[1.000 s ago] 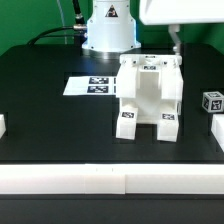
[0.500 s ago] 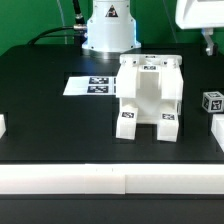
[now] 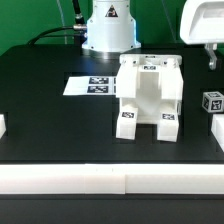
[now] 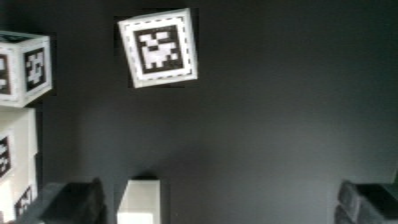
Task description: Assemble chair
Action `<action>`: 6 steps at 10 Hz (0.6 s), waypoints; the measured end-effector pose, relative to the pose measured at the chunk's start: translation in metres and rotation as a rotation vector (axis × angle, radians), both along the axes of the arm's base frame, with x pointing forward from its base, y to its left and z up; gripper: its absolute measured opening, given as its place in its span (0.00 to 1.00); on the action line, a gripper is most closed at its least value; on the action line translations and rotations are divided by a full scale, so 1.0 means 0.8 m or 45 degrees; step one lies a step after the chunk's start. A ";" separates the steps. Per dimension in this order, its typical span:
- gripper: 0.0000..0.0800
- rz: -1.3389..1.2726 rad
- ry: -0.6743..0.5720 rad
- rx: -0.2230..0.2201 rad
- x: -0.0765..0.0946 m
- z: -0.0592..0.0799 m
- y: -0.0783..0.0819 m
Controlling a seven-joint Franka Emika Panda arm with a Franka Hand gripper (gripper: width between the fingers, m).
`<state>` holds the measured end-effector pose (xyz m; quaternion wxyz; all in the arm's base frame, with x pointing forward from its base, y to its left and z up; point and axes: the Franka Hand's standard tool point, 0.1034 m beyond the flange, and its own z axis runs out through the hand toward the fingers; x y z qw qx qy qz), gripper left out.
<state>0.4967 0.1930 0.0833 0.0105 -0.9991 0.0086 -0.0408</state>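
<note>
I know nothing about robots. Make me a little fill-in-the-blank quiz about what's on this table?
1. The table is ___ in colour.
2. The small cube sits on the exterior view's ___ of the chair body.
3. The claw hangs above the table, holding ___.
Missing words: black; right; nothing.

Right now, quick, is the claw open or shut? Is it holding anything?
Claw: open, fingers wide apart, holding nothing.
</note>
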 end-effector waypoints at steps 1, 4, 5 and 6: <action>0.81 -0.001 -0.002 -0.004 -0.001 -0.006 -0.002; 0.81 0.001 0.011 -0.018 -0.007 -0.026 -0.006; 0.81 0.004 0.017 -0.024 -0.009 -0.032 -0.009; 0.81 0.002 0.017 -0.028 -0.009 -0.037 -0.012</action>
